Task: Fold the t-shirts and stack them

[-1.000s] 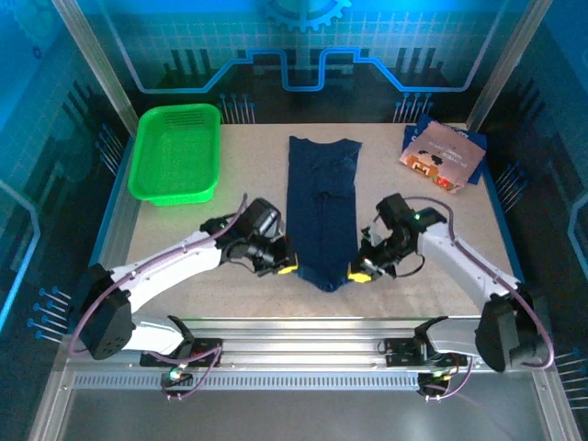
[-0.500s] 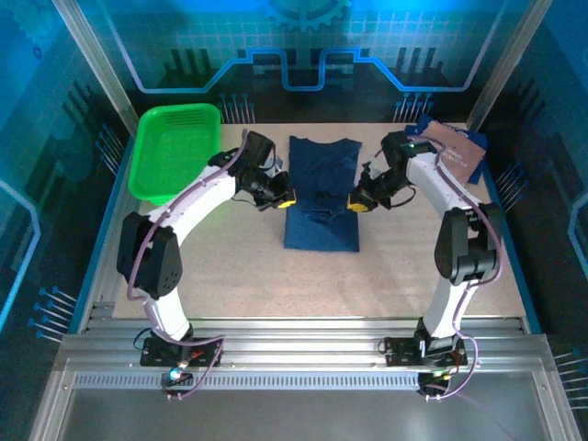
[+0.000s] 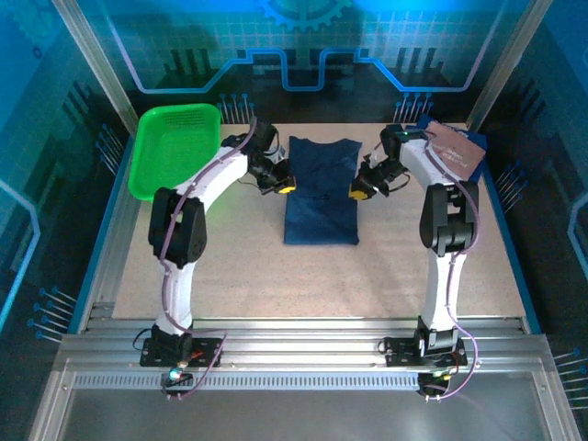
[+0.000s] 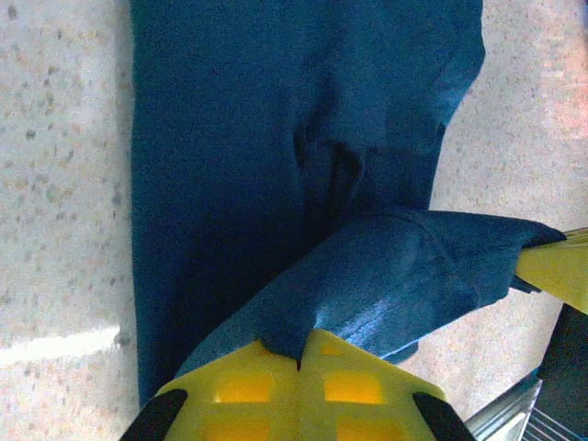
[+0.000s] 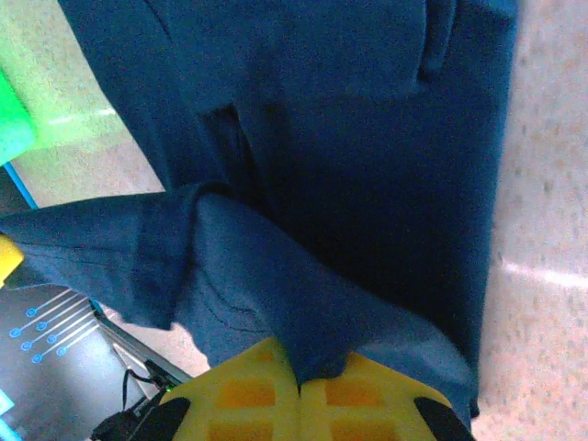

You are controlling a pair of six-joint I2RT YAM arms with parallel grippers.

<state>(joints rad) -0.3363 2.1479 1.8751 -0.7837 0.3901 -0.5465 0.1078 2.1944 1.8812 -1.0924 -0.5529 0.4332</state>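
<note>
A dark navy t-shirt (image 3: 320,197) lies in the middle of the table as a narrow strip, its near end lifted and doubled back toward the collar. My left gripper (image 3: 286,186) is shut on the left corner of that lifted hem (image 4: 386,276), with the yellow fingertips (image 4: 299,354) pinching cloth. Opposite it, my right gripper (image 3: 357,193) is shut on the hem's right corner (image 5: 303,294), the pinch (image 5: 299,367) plain in the right wrist view. A second t-shirt (image 3: 455,152), folded with a pinkish-tan print up, rests at the back right.
A bright green mesh basket (image 3: 175,147) stands at the back left, just beyond my left arm. Both arms stretch far over the table. Bare tabletop (image 3: 322,285) lies between the shirt and the near rail. Blue frame walls bound the far edge.
Both grippers have carried the shirt's near hem away from the front edge toward the collar, doubling the shirt over. The arms have stretched far forward.
</note>
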